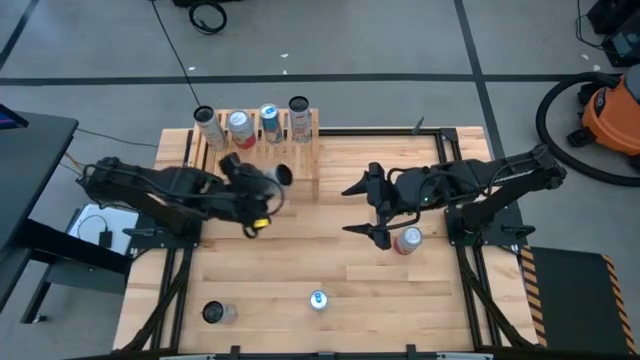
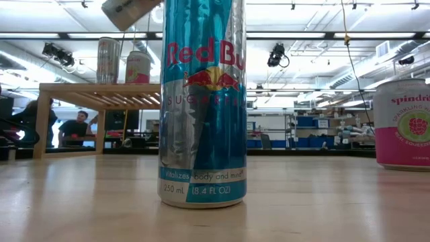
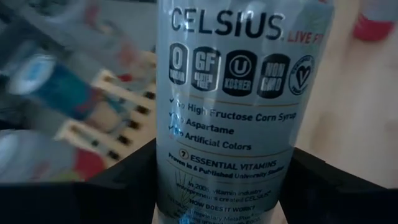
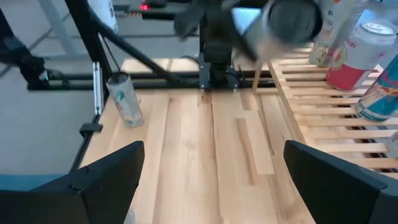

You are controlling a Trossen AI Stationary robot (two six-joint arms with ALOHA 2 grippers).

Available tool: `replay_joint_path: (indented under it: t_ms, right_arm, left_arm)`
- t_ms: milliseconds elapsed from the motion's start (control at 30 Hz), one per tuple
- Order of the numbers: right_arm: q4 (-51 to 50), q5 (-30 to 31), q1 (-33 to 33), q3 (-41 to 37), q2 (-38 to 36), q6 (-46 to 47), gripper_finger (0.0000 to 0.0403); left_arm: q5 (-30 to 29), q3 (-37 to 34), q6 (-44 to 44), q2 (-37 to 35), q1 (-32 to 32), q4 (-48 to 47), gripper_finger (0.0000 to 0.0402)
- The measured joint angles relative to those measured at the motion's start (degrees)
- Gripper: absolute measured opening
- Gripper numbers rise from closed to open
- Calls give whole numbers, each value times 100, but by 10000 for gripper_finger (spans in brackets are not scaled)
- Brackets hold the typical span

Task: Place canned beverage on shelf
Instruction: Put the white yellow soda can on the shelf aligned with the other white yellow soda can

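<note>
Left claw (image 1: 268,198) is clamped on a silver can (image 3: 239,93), its fingers (image 3: 127,180) pressing both sides low on the body. The can's long axis runs out ahead of the claw, tilted rather than upright, end pointing toward the shelf (image 1: 308,152). The shelf lies just beyond the claw, with four cans already on it; bare slats sit nearest the held can. The left arm is the nearer one, so the coming move looks like righting the can and lowering it onto those slats.

Right claw (image 1: 375,208) has fingers spread wide and holds nothing; a pink can (image 1: 407,240) stands just beside it on the table (image 1: 300,260).

Toward the table's near edge, well apart from both claws, stand a blue can (image 1: 318,299) and a dark-topped can (image 1: 216,313).

The room is an open workshop with a grey floor and an orange vacuum (image 1: 612,110) off past the right arm.
</note>
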Motion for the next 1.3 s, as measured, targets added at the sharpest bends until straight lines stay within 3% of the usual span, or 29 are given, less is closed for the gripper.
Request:
replay_joint_path:
  t_ms: [200,533,667,767,867,1033,1133,1300]
  right_arm:
    - [-158,48,-20,-2,-7,-36,395]
    - [-159,67,-142,-4,-7,-336,395]
    - [-159,70,-239,-4,-7,-375,395]
    - [-157,69,-323,-4,-7,-472,395]
    - [-156,68,-415,-4,-7,-486,395]
    - [-154,64,-544,-9,-7,-486,395]
    - [-154,63,-595,-9,-7,-485,395]
    - [-153,61,-686,-11,-7,-434,395]
  left_arm:
    - [-730,4,-543,-551,-130,-428,259]
    - [-1246,2,-740,-1144,-281,-496,259]
    - [-1222,2,-520,-1171,-289,-197,259]
    - [-1138,2,215,-1174,-264,482,259]
    - [-351,2,1412,-1226,-141,1639,259]
    - [1716,3,2698,-1393,342,3021,259]
    - [2946,2,3081,-1464,738,3144,259]
    - [3882,3,3450,-1471,1263,3149,259]
